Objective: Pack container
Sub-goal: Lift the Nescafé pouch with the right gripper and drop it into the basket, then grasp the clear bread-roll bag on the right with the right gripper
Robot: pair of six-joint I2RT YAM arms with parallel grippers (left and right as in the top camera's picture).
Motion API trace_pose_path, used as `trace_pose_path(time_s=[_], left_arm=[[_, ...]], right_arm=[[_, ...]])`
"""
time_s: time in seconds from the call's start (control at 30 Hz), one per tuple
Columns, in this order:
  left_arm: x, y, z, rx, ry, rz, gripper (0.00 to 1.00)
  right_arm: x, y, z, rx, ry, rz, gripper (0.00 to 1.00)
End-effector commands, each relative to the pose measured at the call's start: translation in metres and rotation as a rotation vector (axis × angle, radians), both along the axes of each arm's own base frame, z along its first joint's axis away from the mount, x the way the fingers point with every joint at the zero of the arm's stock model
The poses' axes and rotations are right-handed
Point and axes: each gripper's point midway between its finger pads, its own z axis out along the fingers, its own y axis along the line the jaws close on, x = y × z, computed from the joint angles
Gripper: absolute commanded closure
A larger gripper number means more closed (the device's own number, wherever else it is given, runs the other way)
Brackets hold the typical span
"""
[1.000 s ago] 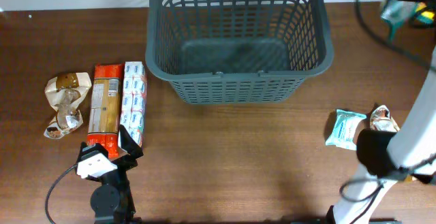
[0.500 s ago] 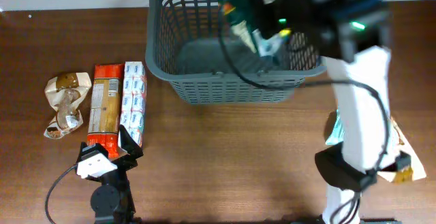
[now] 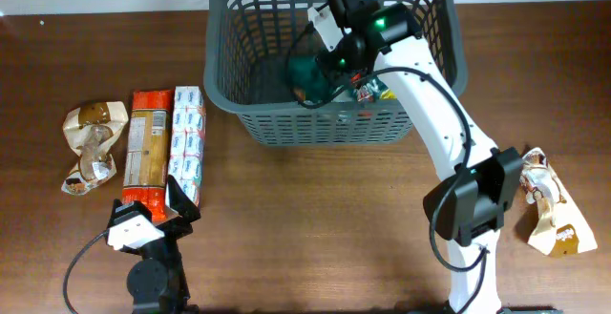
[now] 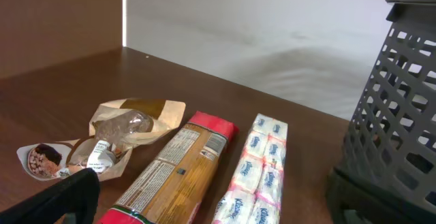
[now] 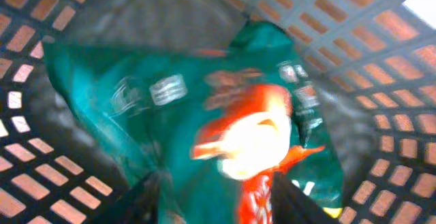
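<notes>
Right wrist view. Right jaws: two dark fingers at the lower edge, one either side of the lower end of a green packet (image 5: 204,115). The frame is blurred, but they are part open and still opening.
Green packet: teal-green with a red and orange graphic, inside the container (image 5: 392,81), whose lattice walls close it in on all sides.
Container: large dark grey slotted basket, upright and open-topped, standing at the far middle of the worktop (image 3: 315,219). The white right arm (image 3: 430,114) reaches into it from the near right.
Left jaws: parked at the near left edge, just by the near end of the orange packet. The left wrist view shows a dark finger towards each lower corner, wide apart, so they are open and empty.
Orange packet (image 3: 148,152): long, orange and red, lying flat left of the container.
Tissue packs (image 3: 188,142): a white and blue strip, lying alongside the orange packet on its container side.
Brown pouch (image 3: 91,147): crumpled, brown and white, farthest left.
Cream pouch (image 3: 549,214): crumpled, lying at the worktop's right edge, well apart from the container.
</notes>
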Motion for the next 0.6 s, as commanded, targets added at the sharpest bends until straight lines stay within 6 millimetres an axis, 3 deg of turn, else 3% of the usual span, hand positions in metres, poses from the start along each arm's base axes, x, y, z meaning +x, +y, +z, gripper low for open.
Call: trace_pose_path(time_s=[0.0, 0.1, 0.23, 0.33, 0.37, 0.47, 0.57], left_arm=[[0.0, 0.001, -0.001, -0.004, -0.007, 0.006, 0.01], [0.0, 0.001, -0.001, -0.004, -0.007, 0.005, 0.01], [0.0, 0.001, -0.001, -0.004, -0.007, 0.006, 0.01], [0.0, 0.001, -0.001, -0.004, -0.007, 0.005, 0.01], [0.0, 0.001, -0.001, -0.004, -0.007, 0.005, 0.01], [0.0, 0.001, -0.001, -0.004, -0.007, 0.006, 0.01], [0.0, 0.001, -0.001, -0.004, -0.007, 0.005, 0.01]], right_arm=[[0.005, -0.022, 0.075, -0.027, -0.189, -0.068, 0.46], [0.002, -0.049, 0.122, -0.06, -0.3, -0.139, 0.3], [-0.014, -0.101, 0.19, -0.056, -0.439, -0.253, 0.23], [-0.033, -0.161, 0.229, -0.042, -0.507, -0.386, 0.22], [-0.043, -0.201, 0.242, -0.025, -0.529, -0.493, 0.21], [-0.057, -0.271, 0.245, 0.018, -0.526, -0.629, 0.21], [-0.068, -0.333, 0.222, 0.032, -0.488, -0.753, 0.21]])
